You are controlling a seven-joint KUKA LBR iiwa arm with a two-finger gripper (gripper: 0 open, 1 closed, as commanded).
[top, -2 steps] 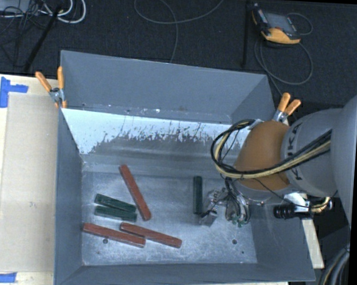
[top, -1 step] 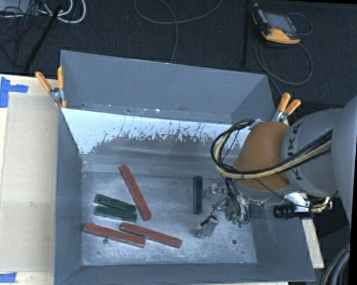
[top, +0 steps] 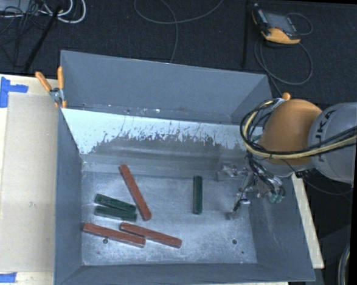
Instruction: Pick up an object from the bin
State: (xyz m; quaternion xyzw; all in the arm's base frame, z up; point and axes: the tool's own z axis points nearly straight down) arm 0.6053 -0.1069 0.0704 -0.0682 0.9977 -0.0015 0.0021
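The hand [top: 245, 197] is hanging just right of a lone dark green bar [top: 197, 194], which is lying flat on the floor of the bin [top: 170, 89], pointing toward the back wall. I cannot tell whether the hand is wide or narrow. The bar is looking stiff, light and smooth, so I am judging a grip across its narrow width at mid-length safest, with a slanted red-brown bar [top: 134, 192] lying well to its left.

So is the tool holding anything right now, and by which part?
Nothing visible in the tool; it is over bare bin floor, apart from the dark green bar.
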